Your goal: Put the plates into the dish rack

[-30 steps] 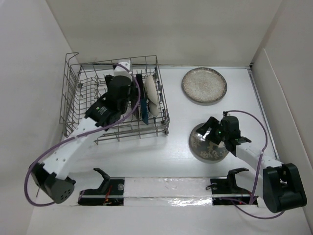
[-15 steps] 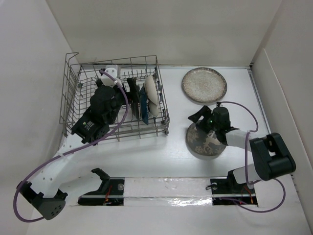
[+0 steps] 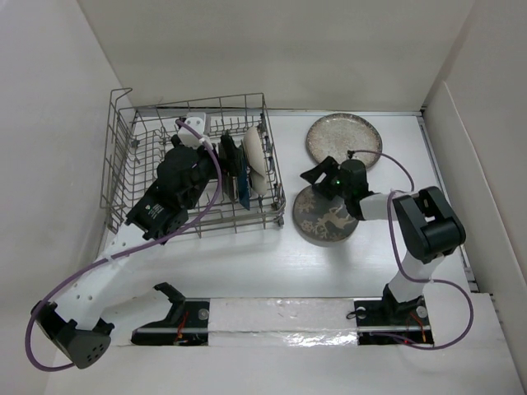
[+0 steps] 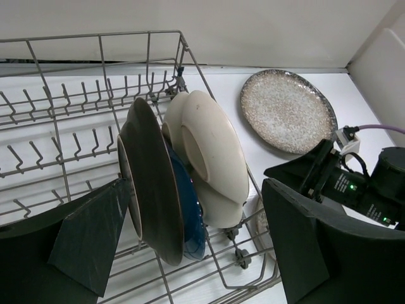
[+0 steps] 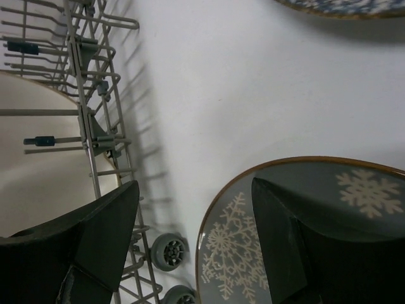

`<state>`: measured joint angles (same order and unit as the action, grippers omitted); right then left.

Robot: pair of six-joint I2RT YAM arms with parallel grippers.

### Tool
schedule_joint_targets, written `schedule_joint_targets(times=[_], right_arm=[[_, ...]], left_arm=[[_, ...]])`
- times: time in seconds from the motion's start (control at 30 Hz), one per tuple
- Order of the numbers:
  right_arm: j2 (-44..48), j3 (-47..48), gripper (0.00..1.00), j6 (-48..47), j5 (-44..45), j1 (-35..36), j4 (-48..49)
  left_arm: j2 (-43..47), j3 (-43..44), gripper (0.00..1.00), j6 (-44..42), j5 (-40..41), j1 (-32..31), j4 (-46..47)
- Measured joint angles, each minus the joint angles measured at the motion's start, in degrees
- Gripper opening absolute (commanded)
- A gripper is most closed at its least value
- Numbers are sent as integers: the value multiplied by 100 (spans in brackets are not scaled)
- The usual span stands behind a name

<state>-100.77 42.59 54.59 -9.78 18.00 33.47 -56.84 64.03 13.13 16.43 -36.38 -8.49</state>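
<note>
In the dish rack (image 3: 123, 164), at its right end, a dark plate (image 4: 152, 190), a dark blue dish (image 4: 190, 218) and a cream plate (image 4: 218, 152) stand on edge. The left pincer (image 4: 196, 187) is spread before them (gripping none). On the table (image 3: 247, 263) lie the speckled plate (image 3: 343, 140) and the deer plate (image 3: 325, 220). The right pincer (image 5: 195, 185) gapes over the latter's rim.

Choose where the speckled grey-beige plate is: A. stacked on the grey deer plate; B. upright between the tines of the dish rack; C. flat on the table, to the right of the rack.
C: the speckled plate lies flat on the table, outside the dish rack and apart from the grey deer plate.
</note>
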Motion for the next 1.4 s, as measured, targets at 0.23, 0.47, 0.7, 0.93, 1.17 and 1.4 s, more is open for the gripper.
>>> schedule_joint_targets(times=[0.23,0.47,0.7,0.93,1.17,1.4], right_arm=[[584,-144,42,-177,186,79,-297],[3930,-1912,0,-385,1169,-227,-1106],[4865,-2734,71,-376,1757,-990,-2568],[4354,-2568,47,-435,1742,-1130,-3193],[3353,-2028,53,-555,973,-1180,-3368],[2444,-1377,40,-734,170,-1600,-3442]], left_arm=[[4,-111,70,-2,-61,0,66],[131,-302,1,-13,-83,0,197],[302,-328,7,-11,-103,0,315],[299,-330,14,-15,-168,0,313],[310,-330,16,-17,-168,0,313],[444,-330,16,-66,-122,0,302]])
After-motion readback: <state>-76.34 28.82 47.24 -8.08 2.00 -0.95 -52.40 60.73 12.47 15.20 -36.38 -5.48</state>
